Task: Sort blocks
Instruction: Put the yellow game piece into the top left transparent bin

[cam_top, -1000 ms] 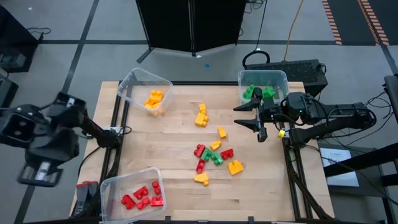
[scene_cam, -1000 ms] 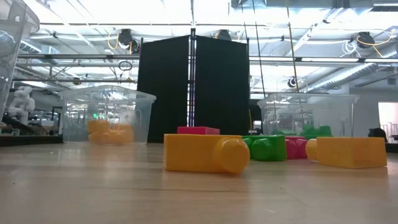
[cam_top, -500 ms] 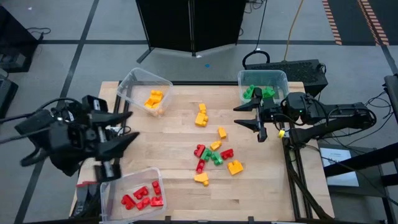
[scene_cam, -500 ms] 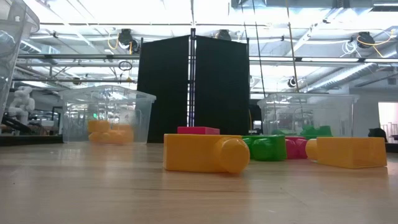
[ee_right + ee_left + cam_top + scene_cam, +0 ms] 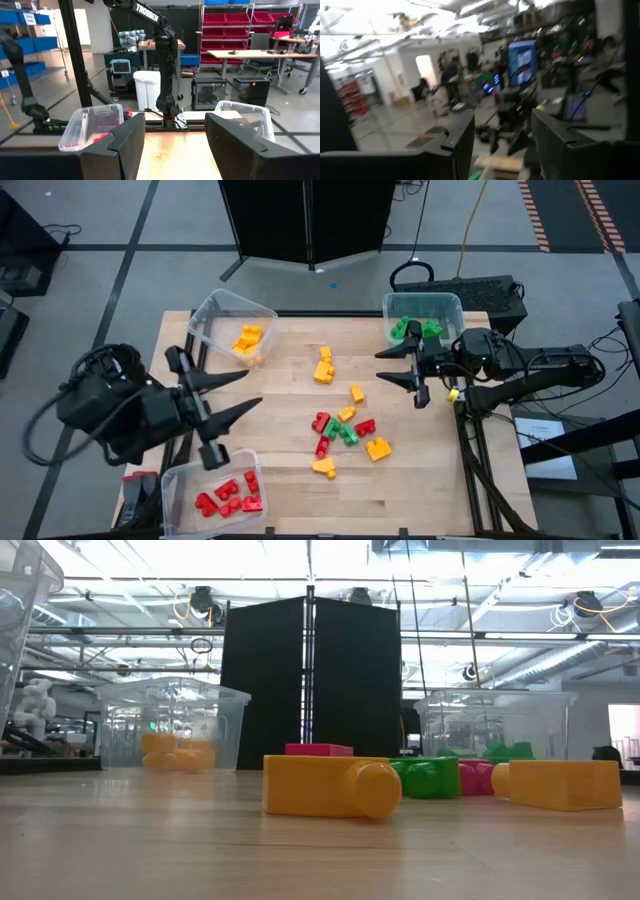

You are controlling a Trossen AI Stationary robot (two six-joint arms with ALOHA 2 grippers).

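Left pincer (image 5: 228, 406) hangs with its fingers spread and empty over the left part of the wooden surface (image 5: 290, 500), high up and beyond the bin of red blocks (image 5: 228, 495). Right pincer (image 5: 400, 368), also spread and holding nothing, waits near the bin of green blocks (image 5: 416, 329). Unsorted blocks (image 5: 345, 427) lie mixed in the middle. I judge that a new pick is beginning: the left arm must reach right and descend onto one block. Beyond the surface stand dark panels (image 5: 312, 680) and a bright workshop.
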